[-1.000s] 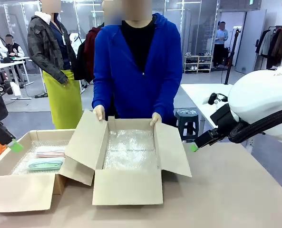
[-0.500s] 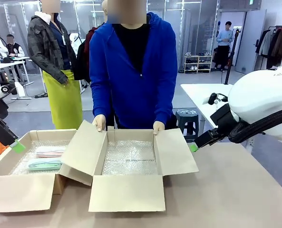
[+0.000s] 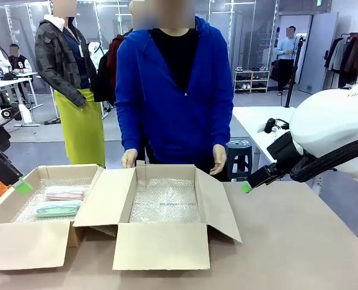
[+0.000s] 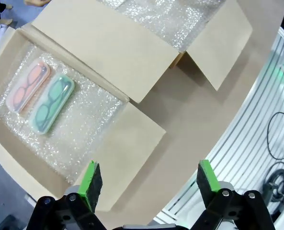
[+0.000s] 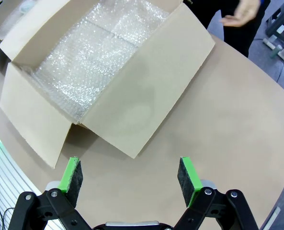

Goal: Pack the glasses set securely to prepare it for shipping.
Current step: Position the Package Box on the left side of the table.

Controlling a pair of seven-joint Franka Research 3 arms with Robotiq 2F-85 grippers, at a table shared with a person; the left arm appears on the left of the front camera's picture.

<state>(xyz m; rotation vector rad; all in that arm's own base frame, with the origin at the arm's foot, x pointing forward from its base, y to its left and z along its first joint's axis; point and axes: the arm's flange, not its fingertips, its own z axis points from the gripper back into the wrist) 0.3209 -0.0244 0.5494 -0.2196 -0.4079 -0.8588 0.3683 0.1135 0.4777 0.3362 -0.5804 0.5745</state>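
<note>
- Big picture: packing looks barely started. Worktop [image 3: 299,254] has two open cardboard boxes side by side, and nothing has gone into the shipping one.
- The middle box [image 3: 160,241] has all flaps open and bubble wrap [image 3: 165,199] lining the bottom, so I'd say the padding prep is done. No cases in it.
- The left box [image 3: 22,241] is also lined with bubble wrap, and that's where the glasses set sits: the pink case [image 4: 28,85] and the mint green case [image 4: 51,104] lying flat, right next to each other, tops up.
- The person stands at the far side; one hand [image 3: 128,158] is at the back-left corner of the middle box, the other hand [image 3: 218,159] is lifted just off it.
- Left gripper [image 4: 150,184] hangs above the left box's near flap, fingers wide apart, holding nothing.
- Right gripper [image 5: 130,180] hovers over bare worktop beside the middle box, fingers spread too, empty.
- Still left, I reckon: move both cases over, cover them, close the flaps.
</note>
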